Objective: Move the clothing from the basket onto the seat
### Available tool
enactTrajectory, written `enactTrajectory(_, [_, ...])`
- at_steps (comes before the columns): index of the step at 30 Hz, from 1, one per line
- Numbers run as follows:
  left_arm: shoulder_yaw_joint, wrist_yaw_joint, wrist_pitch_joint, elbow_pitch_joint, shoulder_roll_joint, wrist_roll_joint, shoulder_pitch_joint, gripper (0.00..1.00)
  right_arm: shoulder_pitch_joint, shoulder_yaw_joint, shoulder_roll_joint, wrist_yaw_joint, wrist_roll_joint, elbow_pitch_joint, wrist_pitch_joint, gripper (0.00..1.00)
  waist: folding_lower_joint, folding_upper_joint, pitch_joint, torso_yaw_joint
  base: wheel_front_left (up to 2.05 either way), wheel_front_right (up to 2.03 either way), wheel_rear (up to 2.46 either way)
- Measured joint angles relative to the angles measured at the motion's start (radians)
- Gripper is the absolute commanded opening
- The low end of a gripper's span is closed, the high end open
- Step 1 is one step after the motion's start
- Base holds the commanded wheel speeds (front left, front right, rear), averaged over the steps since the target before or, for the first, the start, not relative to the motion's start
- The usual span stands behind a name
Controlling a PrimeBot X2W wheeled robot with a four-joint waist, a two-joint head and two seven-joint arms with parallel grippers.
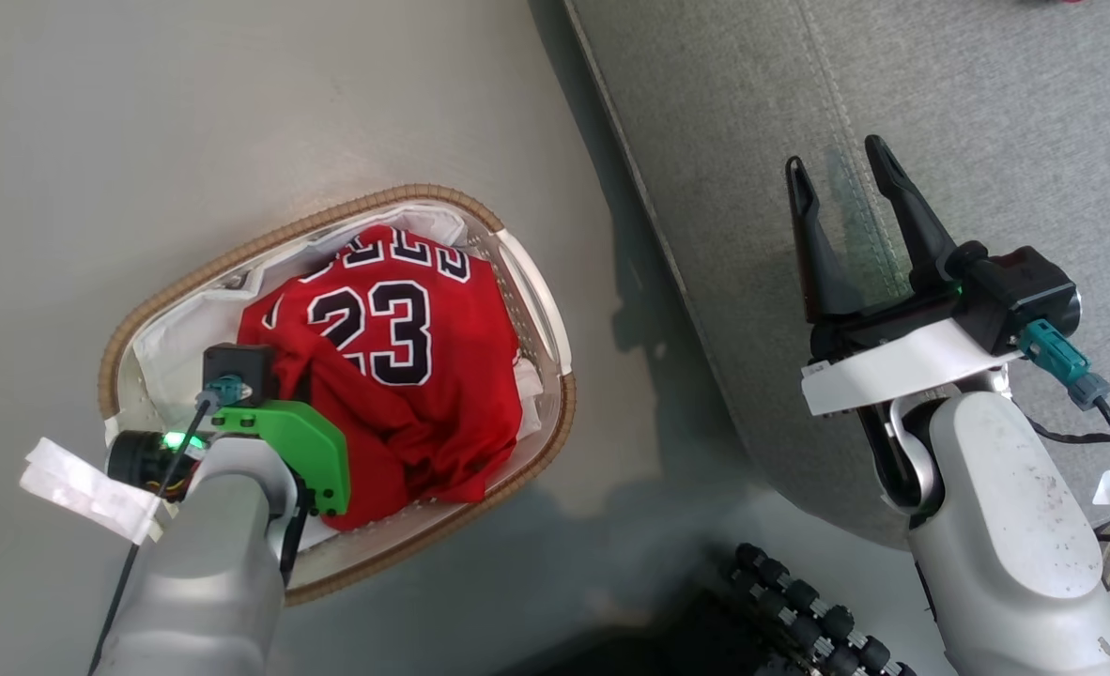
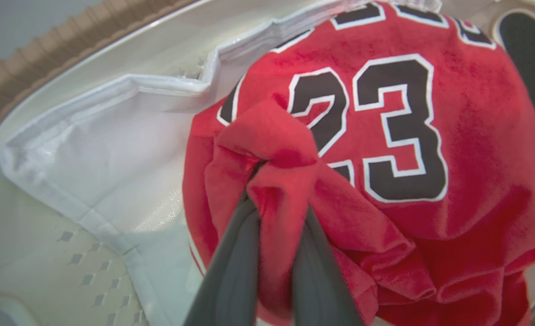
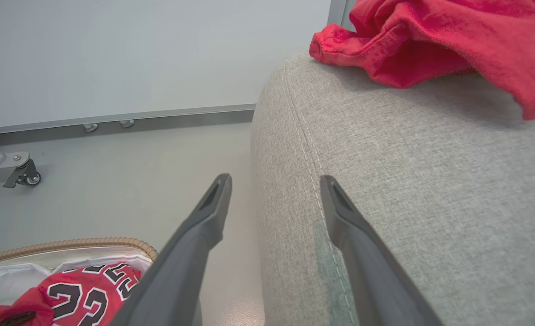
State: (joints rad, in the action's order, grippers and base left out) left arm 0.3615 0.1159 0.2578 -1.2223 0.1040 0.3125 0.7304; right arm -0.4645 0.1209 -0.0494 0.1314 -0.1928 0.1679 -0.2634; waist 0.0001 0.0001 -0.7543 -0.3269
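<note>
A red jersey (image 1: 405,376) with a black "23" lies bunched in the white basket (image 1: 541,310) with its brown woven rim, on the floor at the left. My left gripper (image 2: 276,181) is down in the basket, shut on a fold of the jersey (image 2: 385,149); in the head view its fingers are hidden under the green wrist mount. My right gripper (image 1: 837,174) hovers open over the grey seat (image 1: 987,113), holding nothing. In the right wrist view, my right gripper (image 3: 274,181) straddles the seat's (image 3: 408,181) stitched corner, and another red garment (image 3: 430,40) lies on the seat farther back.
The basket's white lining (image 2: 113,136) is bare to the left of the jersey. A caster foot (image 3: 23,174) and a wall rail stand beyond the basket. A black wheel with small rollers stands on the floor near my base.
</note>
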Motion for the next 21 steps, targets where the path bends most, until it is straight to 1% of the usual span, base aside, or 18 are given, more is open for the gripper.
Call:
enactTrajectory(4, [0.014, 0.007, 0.003, 0.031, -0.017, 0.007, -0.018, 0.00, 0.006, 0.000, 0.000, 0.000, 0.006, 0.009, 0.000, 1.00, 0.0000, 0.0000, 0.031, 0.005, 0.00, 0.00, 0.00])
enactTrajectory(11, [0.016, 0.012, 0.004, 0.177, -0.029, 0.041, -0.094, 0.00, 0.036, -0.016, 0.000, 0.000, 0.042, 0.034, 0.000, 1.00, -0.0001, 0.0000, 0.121, 0.025, 0.00, 0.00, 0.00])
enactTrajectory(15, [0.039, 0.013, 0.004, 0.273, -0.029, 0.047, -0.139, 0.00, 0.062, -0.019, 0.001, 0.000, 0.064, 0.050, 0.000, 1.00, 0.0000, 0.0000, 0.192, 0.040, 0.00, 0.00, 0.00])
enactTrajectory(21, [0.093, 0.013, 0.004, 0.413, -0.009, 0.055, -0.193, 0.00, 0.121, -0.014, 0.001, 0.000, 0.093, 0.078, 0.000, 1.00, -0.0001, 0.0000, 0.317, 0.061, 0.00, 0.00, 0.00])
